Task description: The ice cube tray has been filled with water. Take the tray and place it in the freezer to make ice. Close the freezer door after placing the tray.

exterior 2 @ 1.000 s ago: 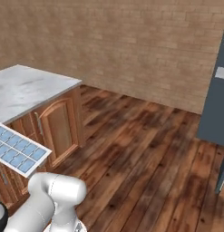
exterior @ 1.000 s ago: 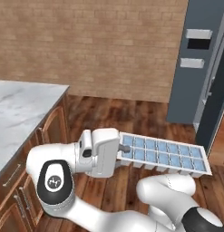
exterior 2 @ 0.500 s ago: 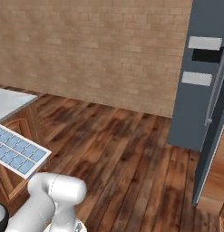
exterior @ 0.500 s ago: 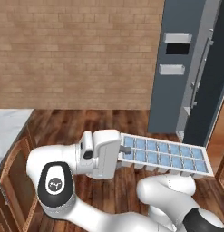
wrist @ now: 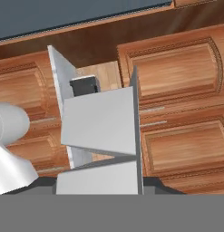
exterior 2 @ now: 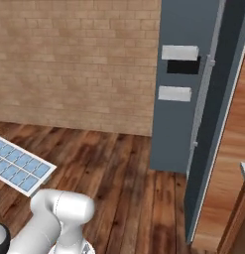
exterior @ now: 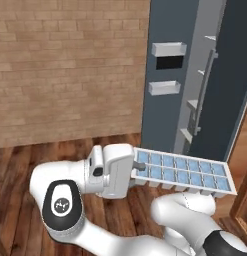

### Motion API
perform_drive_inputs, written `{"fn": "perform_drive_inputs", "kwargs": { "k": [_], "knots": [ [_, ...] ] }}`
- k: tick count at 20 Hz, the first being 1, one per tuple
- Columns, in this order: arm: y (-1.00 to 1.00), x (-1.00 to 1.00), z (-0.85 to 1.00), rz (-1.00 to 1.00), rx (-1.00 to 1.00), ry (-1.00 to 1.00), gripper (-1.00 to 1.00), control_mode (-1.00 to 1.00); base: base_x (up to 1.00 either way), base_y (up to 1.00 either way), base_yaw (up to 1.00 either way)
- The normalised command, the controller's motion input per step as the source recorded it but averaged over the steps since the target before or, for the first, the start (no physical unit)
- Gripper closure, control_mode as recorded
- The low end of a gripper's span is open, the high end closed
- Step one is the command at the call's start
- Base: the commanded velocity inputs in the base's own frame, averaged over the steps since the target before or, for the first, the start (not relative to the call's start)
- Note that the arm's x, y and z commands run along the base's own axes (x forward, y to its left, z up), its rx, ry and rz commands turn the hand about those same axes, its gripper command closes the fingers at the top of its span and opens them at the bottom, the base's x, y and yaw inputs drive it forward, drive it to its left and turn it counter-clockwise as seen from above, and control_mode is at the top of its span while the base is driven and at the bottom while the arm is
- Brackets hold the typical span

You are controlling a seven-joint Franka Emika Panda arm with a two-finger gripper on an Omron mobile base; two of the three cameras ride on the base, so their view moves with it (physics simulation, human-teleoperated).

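Two dark fingers of the gripper (exterior: 138, 169) are clamped on the near end of the ice cube tray (exterior: 184, 171), which juts out level from the white hand, well above the wooden floor (exterior 2: 119, 173), its two rows of cells filled with pale blue water (exterior: 188, 170). Beyond the tray's far end the freezer door (exterior: 175, 75) stands open, its inner face carrying two pale grey bins (exterior: 167, 49), and a long grey bar handle (exterior: 203, 92) is on the other, dark door to the right. Behind, a brick wall (exterior: 70, 70) meets the floor.
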Motion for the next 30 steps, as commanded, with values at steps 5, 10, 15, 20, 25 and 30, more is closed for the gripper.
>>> {"fn": "perform_drive_inputs", "kwargs": {
  "k": [5,10,15,20,25,30],
  "knots": [
    [0.00,0.00,0.00,0.00,0.00,0.00,1.00,1.00,1.00,0.33,-0.40],
    [0.00,0.00,0.00,0.00,0.00,0.00,1.00,1.00,1.00,0.39,-0.41],
    [0.00,0.00,0.00,0.00,0.00,0.00,1.00,1.00,1.00,0.64,-0.44],
    [0.00,0.00,0.00,0.00,0.00,0.00,1.00,1.00,0.95,0.57,-0.44],
    [0.00,0.00,0.00,0.00,0.00,0.00,1.00,1.00,0.71,0.30,-0.39],
    [0.00,0.00,0.00,0.00,0.00,0.00,1.00,1.00,0.51,0.26,-0.45]
  ]
}}
